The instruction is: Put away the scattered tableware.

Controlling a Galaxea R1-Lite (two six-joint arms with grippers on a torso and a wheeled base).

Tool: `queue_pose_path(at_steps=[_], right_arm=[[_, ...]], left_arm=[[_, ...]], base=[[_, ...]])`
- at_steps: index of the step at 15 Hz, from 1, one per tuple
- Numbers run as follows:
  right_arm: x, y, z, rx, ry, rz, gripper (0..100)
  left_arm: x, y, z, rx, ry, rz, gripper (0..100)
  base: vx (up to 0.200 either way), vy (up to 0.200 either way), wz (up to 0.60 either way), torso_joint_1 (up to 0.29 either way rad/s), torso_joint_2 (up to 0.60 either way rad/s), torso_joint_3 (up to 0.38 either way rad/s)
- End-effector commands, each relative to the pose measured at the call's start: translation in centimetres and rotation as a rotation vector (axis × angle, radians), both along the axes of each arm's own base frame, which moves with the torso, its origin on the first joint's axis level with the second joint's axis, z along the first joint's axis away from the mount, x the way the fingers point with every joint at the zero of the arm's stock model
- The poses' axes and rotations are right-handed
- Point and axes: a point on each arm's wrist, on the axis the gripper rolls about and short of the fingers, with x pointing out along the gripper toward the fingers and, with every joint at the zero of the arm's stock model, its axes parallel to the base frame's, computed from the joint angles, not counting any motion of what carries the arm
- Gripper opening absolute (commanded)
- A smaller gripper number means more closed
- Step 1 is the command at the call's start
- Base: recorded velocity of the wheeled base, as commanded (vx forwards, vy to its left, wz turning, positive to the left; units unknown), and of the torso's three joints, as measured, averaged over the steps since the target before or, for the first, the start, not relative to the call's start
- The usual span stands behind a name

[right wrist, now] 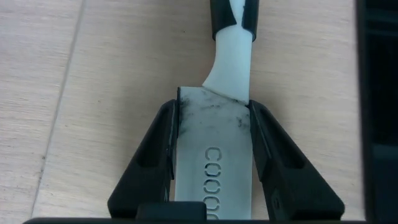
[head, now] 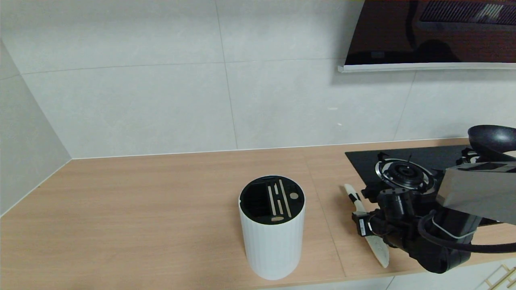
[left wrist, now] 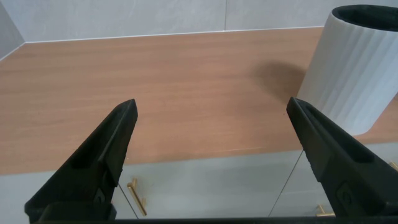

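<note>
A white knife (head: 378, 246) with a black-and-white handle lies flat on the wooden counter (head: 161, 201), between the holder and the hob. My right gripper (head: 373, 225) is down over it. In the right wrist view its two fingers (right wrist: 163, 143) press against both sides of the white blade (right wrist: 214, 134), shut on it, and the handle (right wrist: 235, 15) extends beyond the fingertips. A white ribbed cylindrical holder (head: 272, 237) with a black slotted top stands left of the knife. My left gripper (left wrist: 211, 106) hangs open with nothing in it before the counter's front edge, the holder (left wrist: 354, 68) to one side.
A black gas hob (head: 403, 173) with a burner lies at the right, and a dark pan (head: 492, 139) sits on its far side. A range hood (head: 431, 32) hangs above. Tiled walls close the back and left. Cabinet handles (left wrist: 137, 196) show under the counter edge.
</note>
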Motion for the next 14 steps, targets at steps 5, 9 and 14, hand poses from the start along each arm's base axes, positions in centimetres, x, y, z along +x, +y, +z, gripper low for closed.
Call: queue_pose_path(at_steps=[5,9,14], right_arm=[[-2.9,0.1,9.1,0.073,-0.223,0.024,0],[-5.2,0.3,11.5,0.095,-0.278,0.065,0],[-4.5,1.3,13.9,0.108,-0.369,0.096,0]], left_arm=[[0.0,0.0,0.0,0.0,0.0,0.0,100],[0.0,0.0,0.0,0.0,-0.001,0.0,100],[0.0,0.0,0.0,0.0,-0.001,0.0,100]], base=[[0.0,0.0,0.0,0.0,0.0,0.0],[0.0,0.0,0.0,0.0,0.0,0.0],[0.0,0.0,0.0,0.0,0.0,0.0]])
